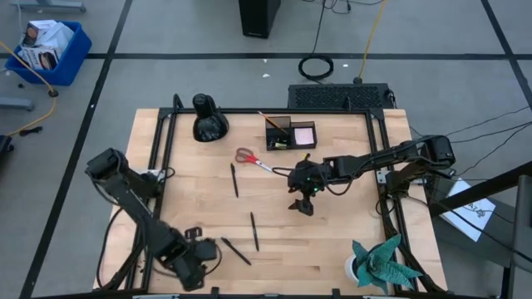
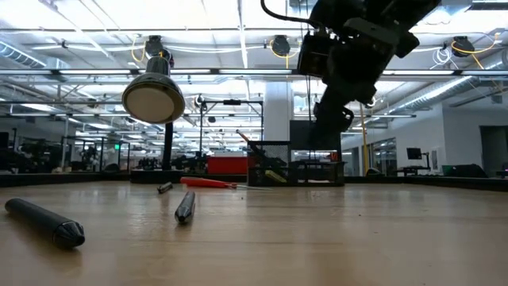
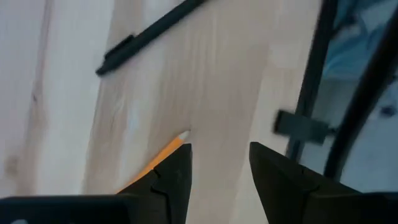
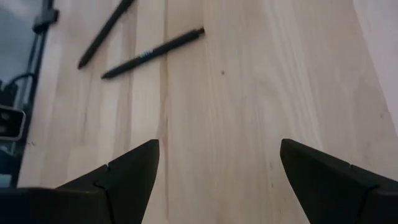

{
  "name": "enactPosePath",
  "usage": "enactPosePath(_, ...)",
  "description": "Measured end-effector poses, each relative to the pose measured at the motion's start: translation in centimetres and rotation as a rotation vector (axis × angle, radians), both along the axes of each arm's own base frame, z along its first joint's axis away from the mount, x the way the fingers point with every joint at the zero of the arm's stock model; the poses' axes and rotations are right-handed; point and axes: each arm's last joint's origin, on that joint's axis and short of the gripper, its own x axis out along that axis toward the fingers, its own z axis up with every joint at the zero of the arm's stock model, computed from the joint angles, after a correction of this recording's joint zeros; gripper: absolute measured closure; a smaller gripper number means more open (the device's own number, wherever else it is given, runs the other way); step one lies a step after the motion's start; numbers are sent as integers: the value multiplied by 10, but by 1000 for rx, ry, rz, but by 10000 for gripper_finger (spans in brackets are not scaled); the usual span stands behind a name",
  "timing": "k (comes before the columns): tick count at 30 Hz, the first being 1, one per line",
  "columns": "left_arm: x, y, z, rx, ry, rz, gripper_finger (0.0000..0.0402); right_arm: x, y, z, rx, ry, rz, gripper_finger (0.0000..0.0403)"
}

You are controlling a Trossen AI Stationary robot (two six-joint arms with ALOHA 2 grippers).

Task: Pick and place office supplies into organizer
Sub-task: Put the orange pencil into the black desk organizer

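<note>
The right arm's dark two-finger gripper hangs over the middle of the light wooden table, a little right of centre in the overhead picture, its fingers spread wide with nothing between them. In its own wrist view only bare wood lies between the two black fingers.

The left arm's gripper sits low at the lower left of the table. Its fingers stand partly apart, and an orange-yellow pencil lies on the table below them, partly hidden behind one finger.

The small black rectangular organizer stands near the table's upper edge, just right of centre, with a pink square sticky-note pad in its open tray. The red-handled scissors lie just left of and below it. Three thin black pens are scattered on the left half: one upright below the scissors, one lower, one slanted near the left gripper.
</note>
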Motion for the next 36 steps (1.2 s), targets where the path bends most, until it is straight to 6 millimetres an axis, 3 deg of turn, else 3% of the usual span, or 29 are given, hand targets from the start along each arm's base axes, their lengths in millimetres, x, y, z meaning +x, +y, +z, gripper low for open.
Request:
enactPosePath(5, -19, -10, -20, 171, 55, -179, 238, 4, 0, 3, 27, -41, -30, 78)
enactPosePath(15, -9, -12, -55, 288, 129, -236, 238, 6, 0, 6, 91, -52, -103, 78)
enactPosePath(23, 0, -11, -61, 296, 52, -293, 238, 9, 0, 8, 117, -75, -129, 78)
enactPosePath(36, -4, -7, -72, 225, 101, -354, 238, 9, 10, 10, 128, -87, -142, 78)
